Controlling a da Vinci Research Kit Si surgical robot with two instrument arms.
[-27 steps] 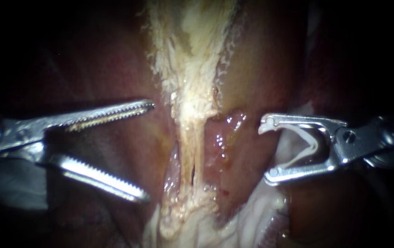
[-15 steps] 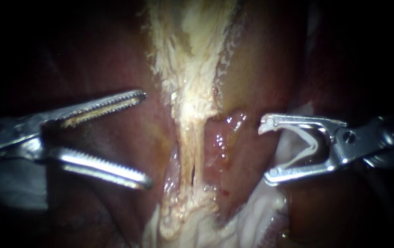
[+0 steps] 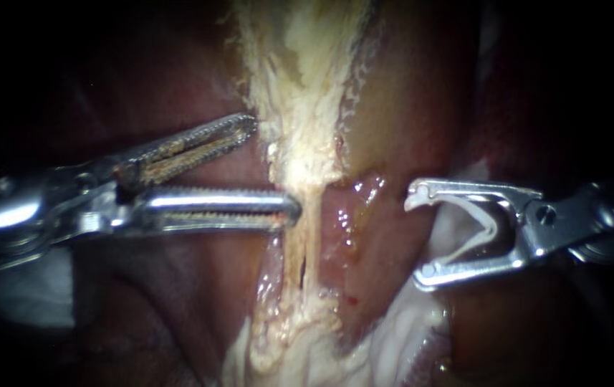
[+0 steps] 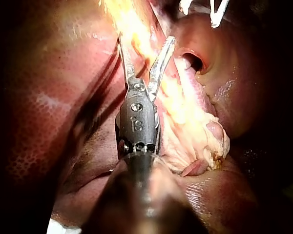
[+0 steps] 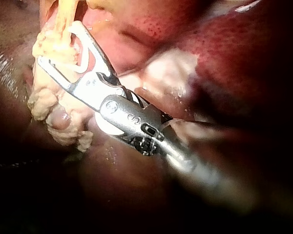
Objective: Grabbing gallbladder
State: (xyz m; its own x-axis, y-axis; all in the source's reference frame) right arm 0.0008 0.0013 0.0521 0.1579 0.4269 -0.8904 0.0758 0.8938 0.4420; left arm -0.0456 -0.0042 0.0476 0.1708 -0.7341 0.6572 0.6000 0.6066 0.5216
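Observation:
My left instrument (image 3: 272, 168) comes in from the left with serrated jaws open. Its lower jaw tip touches the thin pale tube (image 3: 308, 236), and its upper jaw lies beside the frayed pale tissue band (image 3: 299, 86). In the left wrist view the left instrument (image 4: 146, 44) straddles that yellowish band (image 4: 136, 24) without closing on it. My right instrument (image 3: 415, 236) waits to the right of the tube. Its jaws stand wide apart, and a white clip (image 3: 484, 228) is seated between them, touching both. The right wrist view shows the right instrument (image 5: 58, 44) and its clip (image 5: 90, 53) next to lumpy pale tissue (image 5: 49, 112).
Dark red liver (image 3: 142, 301) lies under the left instrument. Smooth tan tissue (image 3: 400, 107) rises to the right of the pale band. Whitish fatty tissue (image 3: 392, 344) bunches below the right instrument, and moist pink tissue (image 3: 346, 222) sits between the tube and the clip.
My left instrument has moved right and upward to the pale band, and its jaws have narrowed. Its lower jaw now reaches the thin tube. The right instrument has not moved.

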